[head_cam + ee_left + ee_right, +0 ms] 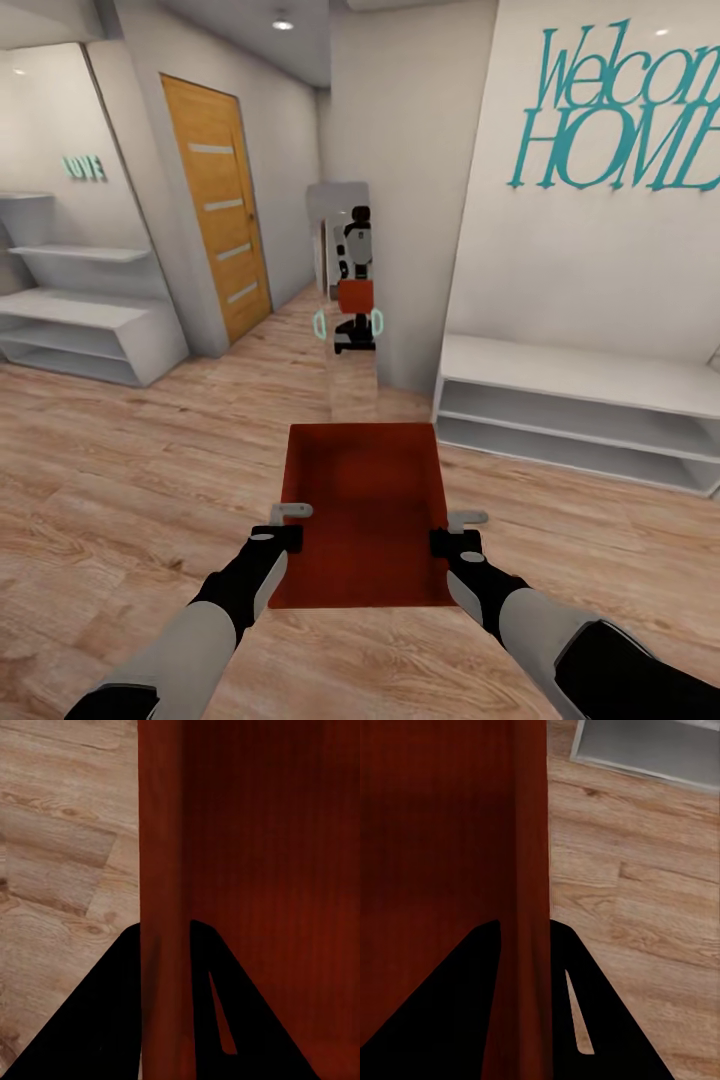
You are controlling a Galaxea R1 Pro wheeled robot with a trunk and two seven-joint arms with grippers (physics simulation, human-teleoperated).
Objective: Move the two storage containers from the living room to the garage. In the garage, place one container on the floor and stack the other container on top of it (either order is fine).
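An orange-red storage container is held out front above the wood-plank floor, left pincer and right pincer each pinching a side wall. Ahead, a narrow mirror reflects the robot. The "Welcome HOME" lettering is cut off at right.

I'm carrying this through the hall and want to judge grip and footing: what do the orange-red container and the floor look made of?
The storage container looks like thin rigid plastic, matte: orange-red walls with faint grain-like streaks, no seams, though a render leaves it open. The left gripper and right gripper each pinch a side wall. The floor looks like light wood planks with a low sheen: visible grain, knots and board joints.
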